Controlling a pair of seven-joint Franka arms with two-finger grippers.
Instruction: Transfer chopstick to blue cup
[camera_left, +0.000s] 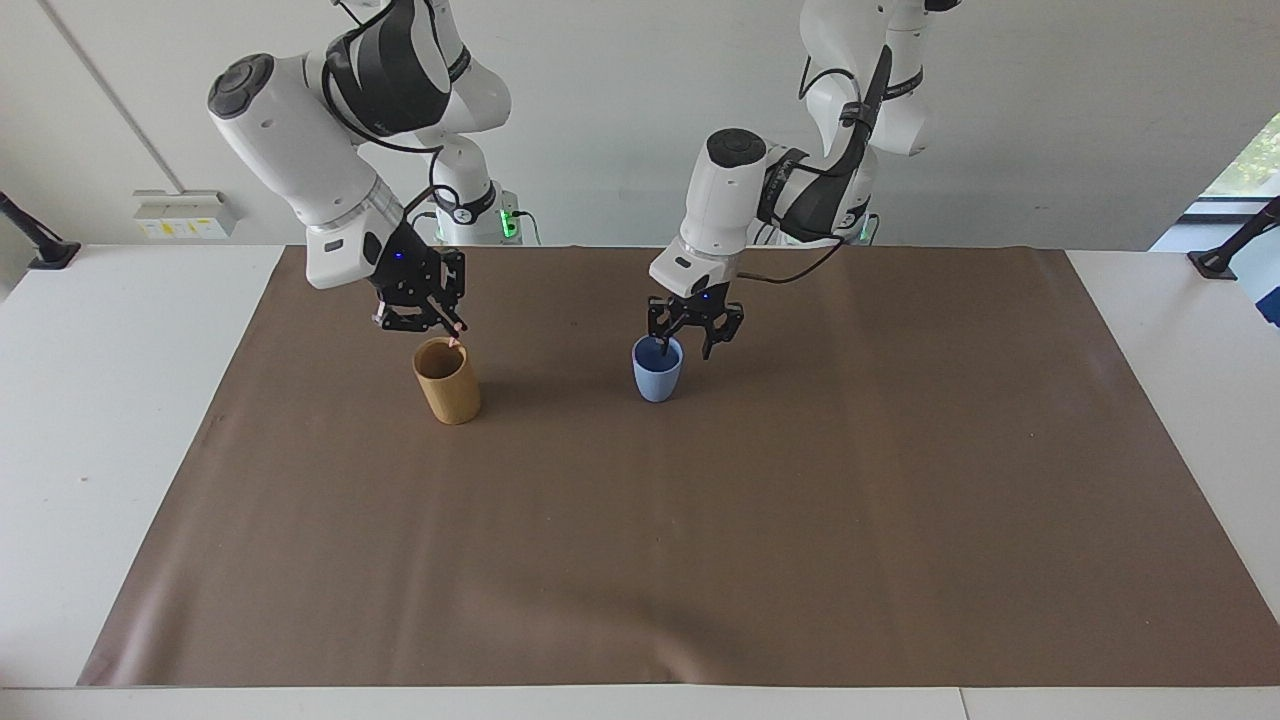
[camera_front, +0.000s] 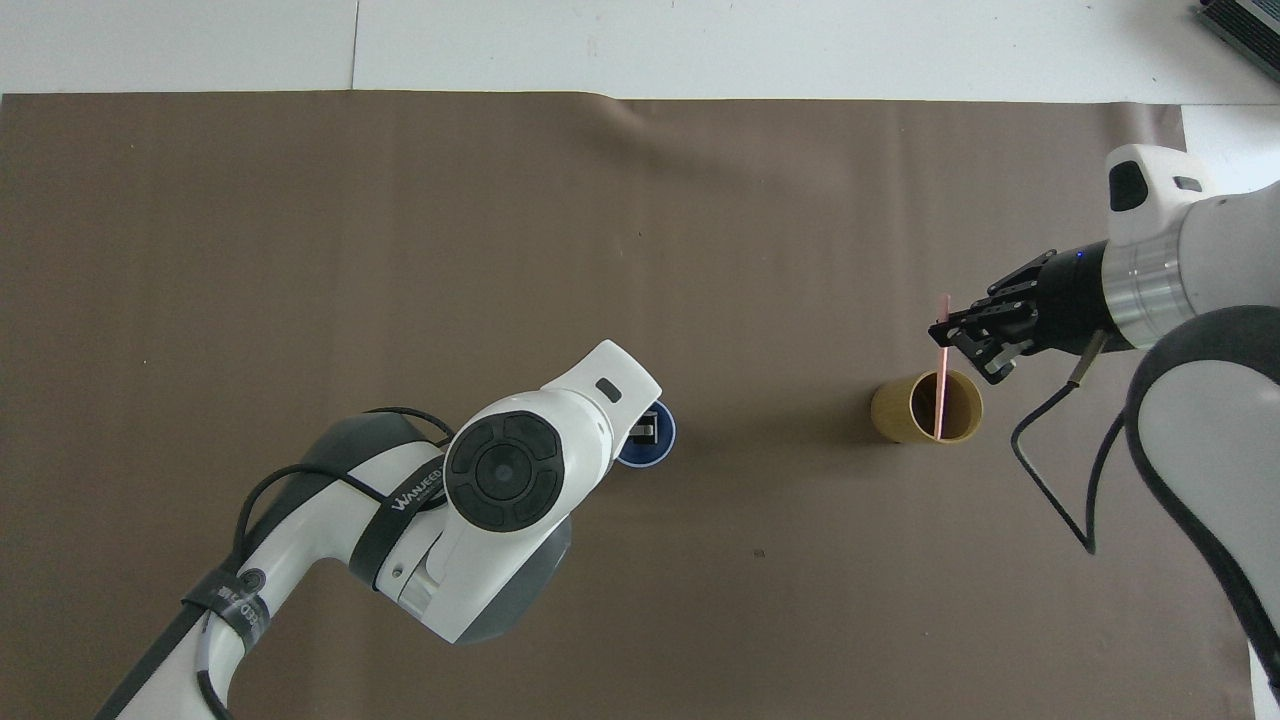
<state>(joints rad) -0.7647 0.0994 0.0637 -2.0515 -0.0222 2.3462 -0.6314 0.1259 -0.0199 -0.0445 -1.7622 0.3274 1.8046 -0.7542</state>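
Right gripper (camera_left: 452, 330), clenched on the chopstick (camera_front: 942, 365) held near-upright over the tan cup (camera_left: 447, 381), stood toward the right arm's end of the worktop from the blue cup (camera_left: 657, 368), beneath released left gripper (camera_left: 693, 338).

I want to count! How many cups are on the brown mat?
2. The blue cup stands mid-mat under the left gripper. The tan cup stands toward the right arm's end, under the right gripper, which holds the pink chopstick.
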